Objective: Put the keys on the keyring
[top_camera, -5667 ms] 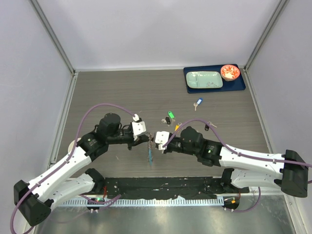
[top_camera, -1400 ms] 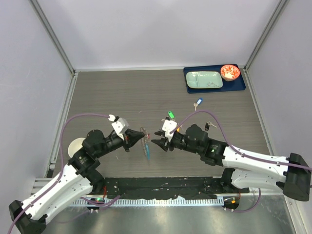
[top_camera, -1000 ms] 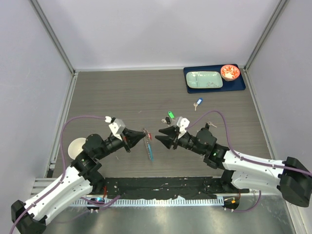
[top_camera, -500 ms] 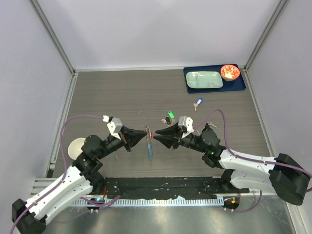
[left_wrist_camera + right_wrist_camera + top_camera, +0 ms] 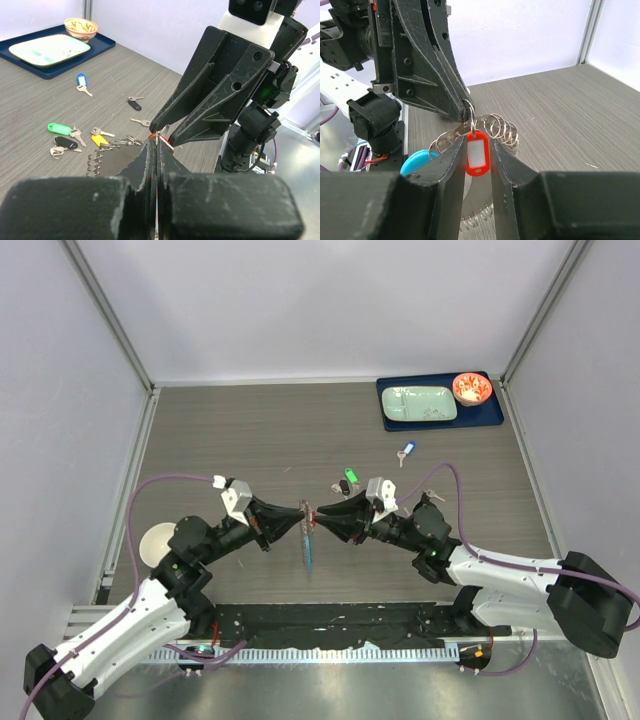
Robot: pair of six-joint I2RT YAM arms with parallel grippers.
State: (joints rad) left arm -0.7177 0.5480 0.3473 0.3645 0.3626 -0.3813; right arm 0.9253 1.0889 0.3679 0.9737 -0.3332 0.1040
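Two black-and-white arms now meet tip to tip above the middle of the grey wood-grain table (image 5: 250,430); a little over a second ago their tips stood slightly apart.

The left gripper (image 5: 303,510) is fully closed, pinching the top of the thin silvery wire keyring (image 5: 502,130). The ring's coils and bright blue crescent-shaped plastic piece (image 5: 308,550) hang below the pinch, clear of the table.

The right gripper (image 5: 478,150) has narrowed its jaws over the last second. They now stand partly closed, with the fingers (image 5: 450,165) on either side of the small silvery key with a red plastic tag (image 5: 478,156). This red-tagged key hangs just under the left gripper's tips, touching the wire.

Judged from this, the step in hand is seating the red-tagged key on the ring. Whether it is fully threaded cannot be told.

Several keys remain loose on the table beyond the grippers: green-tagged (image 5: 60,128), yellow-headed (image 5: 99,140), black-headed (image 5: 134,104) and, farther off, blue-tagged (image 5: 81,80). The task therefore appears to be at an early stage.
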